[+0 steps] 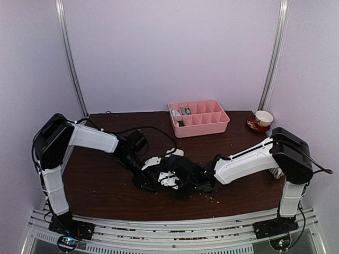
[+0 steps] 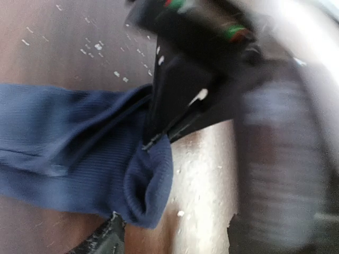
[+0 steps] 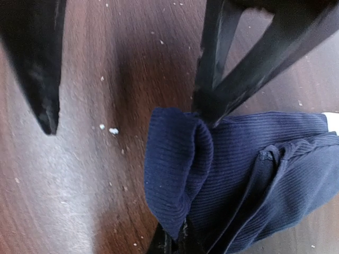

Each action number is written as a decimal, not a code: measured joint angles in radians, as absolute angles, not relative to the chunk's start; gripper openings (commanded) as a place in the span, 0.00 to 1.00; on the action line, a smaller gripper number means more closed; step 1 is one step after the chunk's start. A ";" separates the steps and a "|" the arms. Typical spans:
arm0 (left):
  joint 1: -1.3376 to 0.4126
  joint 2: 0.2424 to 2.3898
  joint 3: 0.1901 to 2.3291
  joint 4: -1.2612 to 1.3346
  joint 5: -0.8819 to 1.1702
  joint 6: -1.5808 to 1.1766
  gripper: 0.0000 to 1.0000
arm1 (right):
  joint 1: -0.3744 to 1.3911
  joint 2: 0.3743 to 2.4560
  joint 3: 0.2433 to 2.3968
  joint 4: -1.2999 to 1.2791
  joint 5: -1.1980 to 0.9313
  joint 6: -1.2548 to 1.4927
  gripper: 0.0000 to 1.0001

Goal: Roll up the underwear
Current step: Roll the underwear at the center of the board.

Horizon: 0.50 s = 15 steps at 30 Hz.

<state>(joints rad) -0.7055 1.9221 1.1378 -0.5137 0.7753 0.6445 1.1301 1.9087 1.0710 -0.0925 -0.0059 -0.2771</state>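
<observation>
Though one edge of the navy underwear [image 3: 254, 169], lying mid-way across the table [image 1: 106, 185], is turned over and pinched by the right gripper [image 1: 183, 182], left gripper [image 1: 153, 163] spread alongside, rolling looks barely begun.

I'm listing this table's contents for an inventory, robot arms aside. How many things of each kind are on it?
navy underwear: 1
pink compartment tray: 1
cup: 1
saucer: 1
striped item: 1
Total: 5
Something sits in the tray's back compartments, too small to identify, so it is not counted.
</observation>
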 measured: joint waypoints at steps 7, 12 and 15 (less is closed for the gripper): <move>-0.700 1.648 0.929 -0.342 0.618 0.729 0.68 | 1.052 1.946 1.156 -0.181 -0.268 -0.194 0.00; -0.702 1.496 0.706 -0.148 0.514 0.860 0.68 | 0.994 1.985 1.207 -0.236 -0.479 -0.121 0.00; -0.716 1.433 0.575 -0.014 0.456 0.947 0.68 | 0.962 2.003 1.215 -0.250 -0.587 -0.078 0.00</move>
<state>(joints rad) -0.7158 1.4330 0.5747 -0.0135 0.4557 0.9470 0.9615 2.0029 1.2152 -0.2501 -0.5869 -0.0780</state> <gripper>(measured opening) 0.683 0.022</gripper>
